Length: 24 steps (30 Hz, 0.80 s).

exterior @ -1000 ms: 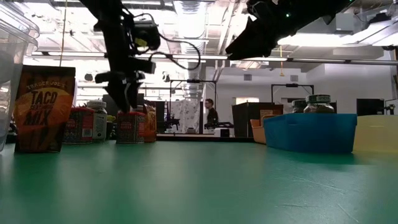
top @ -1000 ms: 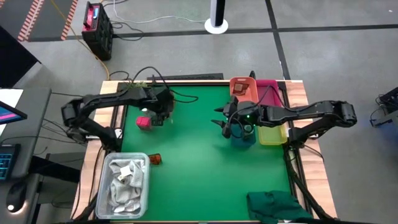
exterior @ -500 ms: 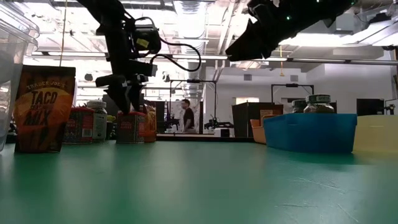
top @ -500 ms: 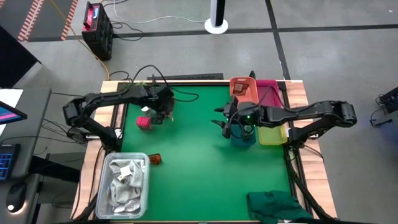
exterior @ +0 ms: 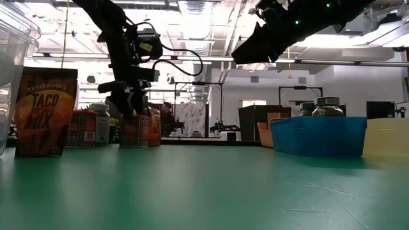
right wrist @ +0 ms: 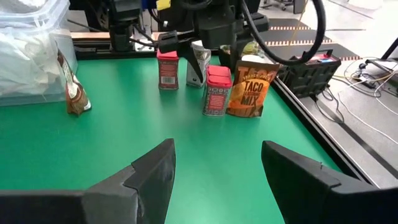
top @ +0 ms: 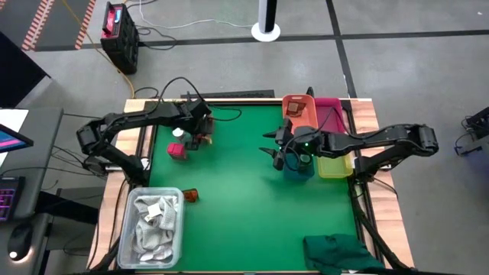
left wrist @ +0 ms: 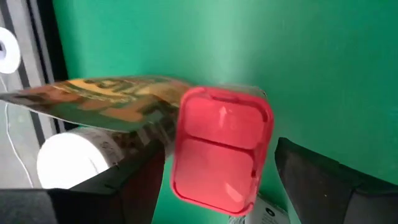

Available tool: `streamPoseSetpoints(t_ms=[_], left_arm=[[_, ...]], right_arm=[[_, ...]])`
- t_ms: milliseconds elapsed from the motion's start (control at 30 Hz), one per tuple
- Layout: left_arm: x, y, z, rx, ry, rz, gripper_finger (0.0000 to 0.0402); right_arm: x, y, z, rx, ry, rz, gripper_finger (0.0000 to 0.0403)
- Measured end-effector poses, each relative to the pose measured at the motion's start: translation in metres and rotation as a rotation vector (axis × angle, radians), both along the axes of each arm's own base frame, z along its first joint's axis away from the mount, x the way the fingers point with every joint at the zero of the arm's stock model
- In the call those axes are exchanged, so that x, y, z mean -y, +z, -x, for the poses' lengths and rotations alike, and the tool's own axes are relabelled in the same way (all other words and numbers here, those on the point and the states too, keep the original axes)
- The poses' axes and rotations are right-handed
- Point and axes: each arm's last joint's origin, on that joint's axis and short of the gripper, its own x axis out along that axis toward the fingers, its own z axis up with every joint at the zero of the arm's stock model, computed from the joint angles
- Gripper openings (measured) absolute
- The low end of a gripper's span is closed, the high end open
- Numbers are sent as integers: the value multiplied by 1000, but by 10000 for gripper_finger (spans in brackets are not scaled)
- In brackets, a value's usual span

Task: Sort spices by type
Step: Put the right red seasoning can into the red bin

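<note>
The red-lidded spice jar (left wrist: 221,149) stands upright, long axis vertical, lid facing my left claw (left wrist: 214,186), at the mat's far-left cluster. My fingers are spread to either side of it, above. A taco mix packet (left wrist: 118,102) and a white-capped jar (left wrist: 74,163) crowd it. My right claw (top: 280,153) hangs spread by the blue bin (exterior: 316,135).

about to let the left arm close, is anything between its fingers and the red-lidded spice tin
Nothing visible does. In the left wrist view the red-lidded spice tin sits in the open gap of the left gripper, no object between. A taco mix packet and a white-capped jar crowd one side of it.
</note>
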Motion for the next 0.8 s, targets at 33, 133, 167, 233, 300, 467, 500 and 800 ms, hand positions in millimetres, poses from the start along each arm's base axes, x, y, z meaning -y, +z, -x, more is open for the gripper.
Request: streamPoseSetpoints(t_ms=[33,133,167,233,300,467,500,800], left_arm=[[0,-2,1,-9,-9,0,293],[1,-8,2,-23,-28,-8,293],[1,-10,3,-23,-32,-12,293],[2,-13,4,-30,-36,-13,293],[2,-13,4,-29,-33,-13,293],[3,-14,5,-40,-18,6,287],[4,-14,5,-42,-16,14,282],[19,-14,-3,-30,-19,37,209]], right_arm=[[0,0,0,-1,0,0,266],[0,0,0,0,0,0,266],[0,0,0,0,0,0,266],[0,0,0,-1,0,0,266],[0,0,0,0,0,0,266],[0,0,0,-1,0,0,266],[0,0,0,-1,0,0,266],[0,0,0,0,0,-1,266]])
